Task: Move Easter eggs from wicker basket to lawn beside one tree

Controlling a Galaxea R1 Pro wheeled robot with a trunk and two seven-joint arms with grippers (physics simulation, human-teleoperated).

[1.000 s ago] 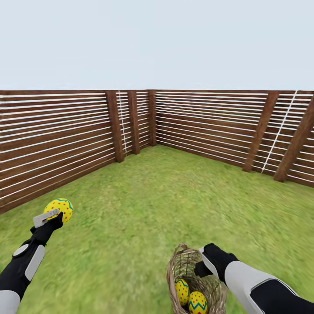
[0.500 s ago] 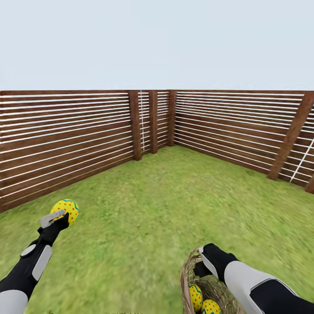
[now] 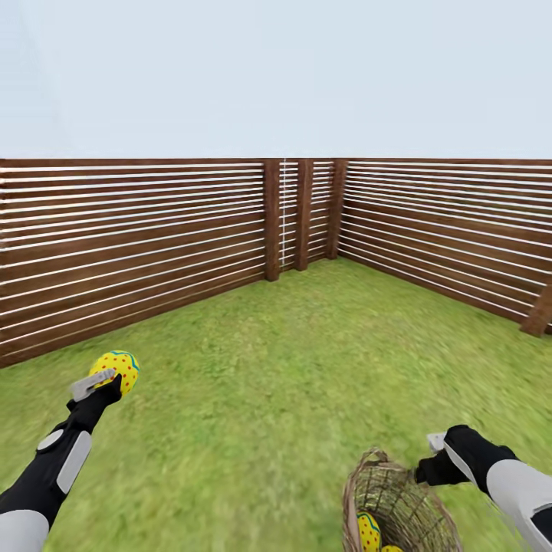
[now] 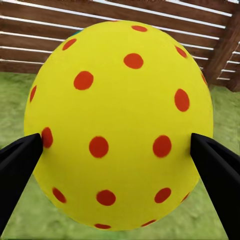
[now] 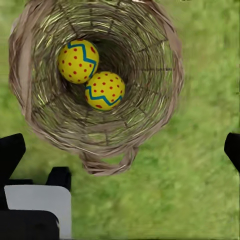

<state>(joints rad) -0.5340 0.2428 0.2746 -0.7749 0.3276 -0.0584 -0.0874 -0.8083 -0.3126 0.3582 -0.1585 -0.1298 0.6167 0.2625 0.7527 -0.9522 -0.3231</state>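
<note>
Two zigzag eggs (image 5: 91,76) lie in the wicker basket (image 5: 170,75) on the lawn (image 3: 291,368) beneath the spread right gripper (image 5: 120,150), while the left gripper (image 3: 103,379) pinches the dotted egg (image 4: 119,125).

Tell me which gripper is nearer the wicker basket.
Right. The right gripper hovers open just beside the wicker basket, at its rim. The left gripper is far across the lawn, shut on the dotted egg.

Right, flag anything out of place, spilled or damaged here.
Nothing stands out. The wicker basket sits upright on the lawn with two eggs inside; the left gripper holds the dotted egg squarely.
</note>
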